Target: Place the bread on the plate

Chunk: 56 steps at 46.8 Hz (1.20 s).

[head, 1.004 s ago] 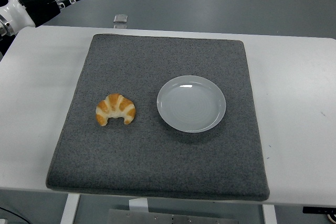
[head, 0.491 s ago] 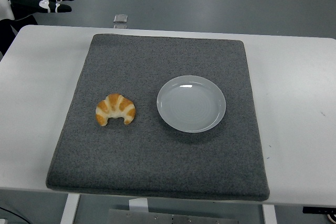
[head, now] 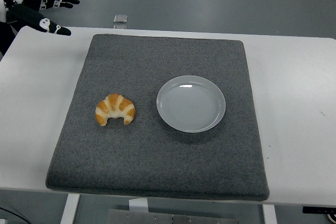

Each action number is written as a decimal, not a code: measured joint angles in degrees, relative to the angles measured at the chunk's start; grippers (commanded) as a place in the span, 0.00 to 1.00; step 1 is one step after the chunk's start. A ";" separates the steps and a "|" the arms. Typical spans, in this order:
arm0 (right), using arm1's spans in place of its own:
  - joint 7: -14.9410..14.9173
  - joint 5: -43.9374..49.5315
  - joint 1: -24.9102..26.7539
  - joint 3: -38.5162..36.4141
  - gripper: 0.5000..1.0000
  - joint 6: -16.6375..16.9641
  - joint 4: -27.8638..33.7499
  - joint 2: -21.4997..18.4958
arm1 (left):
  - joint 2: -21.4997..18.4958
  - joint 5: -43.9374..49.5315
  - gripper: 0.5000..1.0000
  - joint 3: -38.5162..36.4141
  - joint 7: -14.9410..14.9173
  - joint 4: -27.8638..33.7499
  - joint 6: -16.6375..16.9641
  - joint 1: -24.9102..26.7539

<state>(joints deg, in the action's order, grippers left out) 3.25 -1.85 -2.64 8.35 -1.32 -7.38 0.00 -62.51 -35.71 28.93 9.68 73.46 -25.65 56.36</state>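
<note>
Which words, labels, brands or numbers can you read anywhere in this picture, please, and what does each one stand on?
None: no readable text shows anywhere.
The croissant, plate, grey mat and white table are unmarked.
The left hand has white patches but no legible marking.
The small object on the floor beyond the table is too small to read.

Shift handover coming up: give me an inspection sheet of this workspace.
Surface: white table with a grey felt mat laid on it.
Job's things: croissant lies on the mat, left of the plate and apart from it; plate is empty.
Clutter: nothing seen on the table.
Hands: left hand at the far-left corner, fingers spread, holding nothing; right hand not in view.
Cables: nothing seen.
Surroundings: grey floor; small silvery object beyond the table's far edge.
</note>
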 measured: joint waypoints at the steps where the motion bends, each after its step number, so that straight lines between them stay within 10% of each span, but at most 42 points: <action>1: 0.00 0.00 0.00 0.00 0.86 0.00 0.00 0.00 | -0.23 -0.61 0.99 -0.06 0.00 0.40 0.02 0.00; 12: 0.00 0.00 0.00 0.00 0.86 0.00 0.00 0.00 | -2.37 -9.71 0.99 -0.55 1.56 6.26 2.88 -0.65; 25: 0.00 0.00 0.01 0.00 0.86 0.00 0.00 0.00 | -2.83 -19.75 0.99 -4.12 3.93 13.36 15.23 -4.03; 56: 0.00 0.00 0.00 0.00 0.86 0.00 0.00 0.00 | 4.33 -40.34 0.99 -8.87 3.88 14.91 25.77 -10.54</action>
<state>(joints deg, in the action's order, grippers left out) 3.26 -1.85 -2.64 8.35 -1.32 -7.38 0.00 -58.18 -76.05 20.06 13.57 88.37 0.12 45.82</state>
